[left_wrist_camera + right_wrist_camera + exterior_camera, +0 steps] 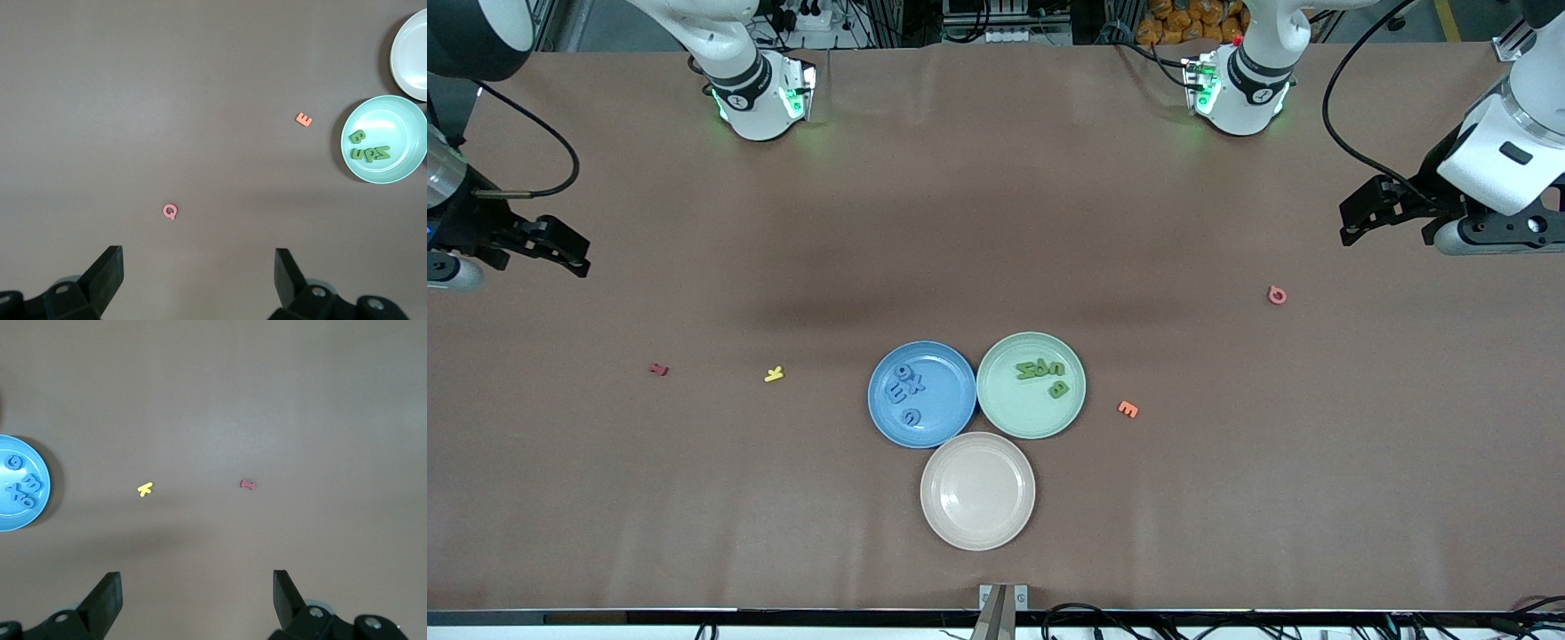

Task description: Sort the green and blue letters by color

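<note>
Plates: blue plate (880, 413) holding four blue letters (908, 388), green plate (996, 409) holding four green letters (1042, 373) | sorting apparently complete | left gripper: parked high, fingers apart, empty | right gripper: high, still moving, fingers apart, empty

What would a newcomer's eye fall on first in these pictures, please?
Three round plates clustered mid-table: a blue plate holding four light blue toy letters, a pale green plate beside it holding four green toy letters, and a bare cream plate nearest the front camera. The open left gripper waits above one end of the table and the open right gripper is still moving above the other.
</note>
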### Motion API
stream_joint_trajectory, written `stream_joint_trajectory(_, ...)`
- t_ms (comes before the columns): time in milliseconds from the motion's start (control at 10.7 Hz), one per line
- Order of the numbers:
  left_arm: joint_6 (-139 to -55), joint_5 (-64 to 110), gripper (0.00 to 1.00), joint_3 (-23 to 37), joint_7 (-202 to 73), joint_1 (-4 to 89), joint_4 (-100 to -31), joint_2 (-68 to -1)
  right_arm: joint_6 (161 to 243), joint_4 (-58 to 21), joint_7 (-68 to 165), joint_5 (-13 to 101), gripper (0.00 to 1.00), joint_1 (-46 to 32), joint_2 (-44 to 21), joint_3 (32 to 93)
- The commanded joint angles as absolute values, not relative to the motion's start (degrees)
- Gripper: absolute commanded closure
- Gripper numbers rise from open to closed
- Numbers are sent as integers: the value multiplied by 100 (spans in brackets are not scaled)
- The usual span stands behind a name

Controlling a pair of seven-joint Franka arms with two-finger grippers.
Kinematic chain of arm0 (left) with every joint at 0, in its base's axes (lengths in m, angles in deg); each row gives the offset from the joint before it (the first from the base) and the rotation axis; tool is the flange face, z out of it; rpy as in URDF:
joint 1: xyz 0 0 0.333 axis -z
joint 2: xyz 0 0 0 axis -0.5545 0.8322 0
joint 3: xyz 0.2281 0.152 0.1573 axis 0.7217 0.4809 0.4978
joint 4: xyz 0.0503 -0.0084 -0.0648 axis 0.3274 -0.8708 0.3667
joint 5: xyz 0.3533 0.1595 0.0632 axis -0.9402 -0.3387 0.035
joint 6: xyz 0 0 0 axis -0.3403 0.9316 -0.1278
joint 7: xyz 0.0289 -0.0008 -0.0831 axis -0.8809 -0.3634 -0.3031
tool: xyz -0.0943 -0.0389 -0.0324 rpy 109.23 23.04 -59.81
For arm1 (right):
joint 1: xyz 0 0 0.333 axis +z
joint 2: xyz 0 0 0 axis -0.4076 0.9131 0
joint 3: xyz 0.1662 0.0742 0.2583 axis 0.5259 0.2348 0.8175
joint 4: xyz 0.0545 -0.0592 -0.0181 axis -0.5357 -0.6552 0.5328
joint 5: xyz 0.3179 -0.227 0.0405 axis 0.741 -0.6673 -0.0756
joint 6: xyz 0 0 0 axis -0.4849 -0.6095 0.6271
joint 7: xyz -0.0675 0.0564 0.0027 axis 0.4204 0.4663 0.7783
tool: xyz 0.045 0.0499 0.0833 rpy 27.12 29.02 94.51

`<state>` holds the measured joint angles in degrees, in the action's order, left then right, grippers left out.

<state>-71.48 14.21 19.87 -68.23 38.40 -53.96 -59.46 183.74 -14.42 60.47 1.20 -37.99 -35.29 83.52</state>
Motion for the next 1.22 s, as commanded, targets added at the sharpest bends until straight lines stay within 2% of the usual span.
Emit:
stream_joint_trajectory(0,-7071,1453,0,1991,-6666,3816,-5330,-5944,18570,-1629,6178,307,0,-3882,-3789,8376)
stream_joint_trajectory(281,-7071,1453,0,1983,-6666,3807,-5330,-5944,18579,-1023,6178,325,0,-3882,-3623,8376)
stream_joint_trajectory(936,-7071,1453,0,1991,-6666,3816,-5330,-5935,18552,-942,6108,684,0,-3873,-3587,8402)
stream_joint_trajectory(1029,-7071,1453,0,1991,-6666,3816,-5330,-5935,18552,-959,6073,807,0,-3786,-3639,8272)
stream_joint_trajectory(1123,-7071,1453,0,1991,-6666,3816,-5330,-5935,18518,-959,6046,739,0,-2976,-3613,7522)
